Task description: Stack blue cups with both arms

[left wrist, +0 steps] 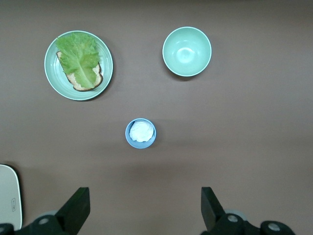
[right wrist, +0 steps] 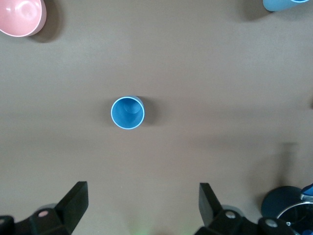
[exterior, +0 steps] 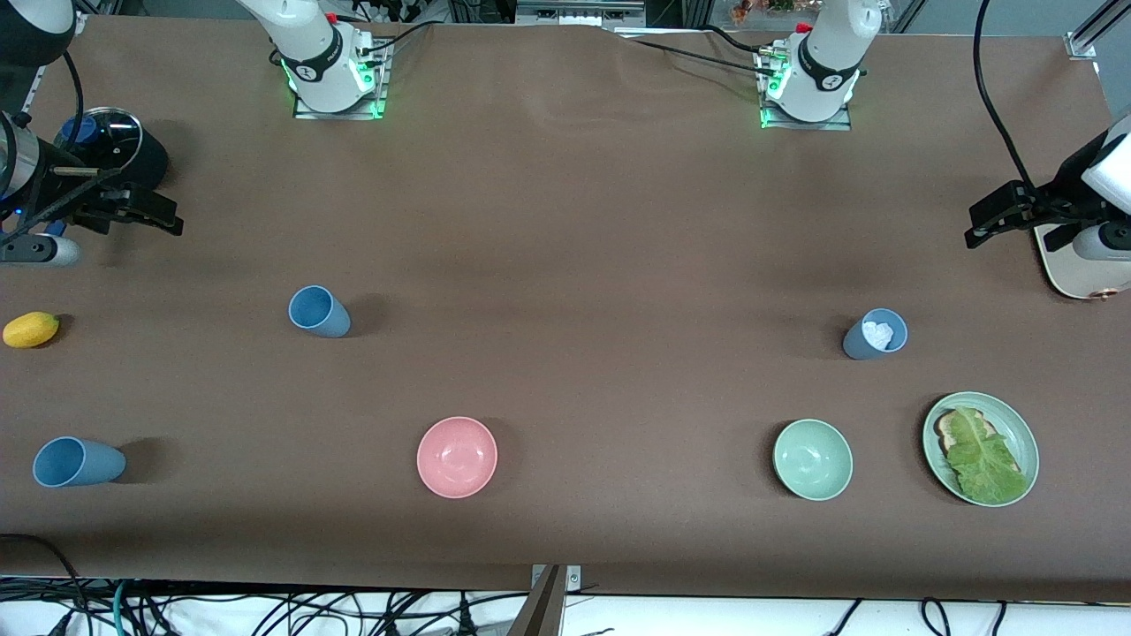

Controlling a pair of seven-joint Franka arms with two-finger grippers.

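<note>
Three blue cups stand upright on the brown table. One (exterior: 318, 311) is toward the right arm's end and shows empty in the right wrist view (right wrist: 127, 112). A second (exterior: 78, 462) stands nearer the front camera, by that end's edge; its edge shows in the right wrist view (right wrist: 283, 4). The third (exterior: 876, 334), toward the left arm's end, holds something white and crumpled (left wrist: 141, 133). My right gripper (exterior: 163, 214) hangs open and empty (right wrist: 143, 208) above the table at its end. My left gripper (exterior: 979, 225) hangs open and empty (left wrist: 145, 210) above its end.
A pink bowl (exterior: 457, 457), a pale green bowl (exterior: 812, 459) and a green plate (exterior: 1025, 424) with lettuce on bread sit near the front edge. A yellow fruit (exterior: 31, 329) and a black round device (exterior: 110, 146) lie at the right arm's end; a white board (exterior: 1074, 269) at the left arm's.
</note>
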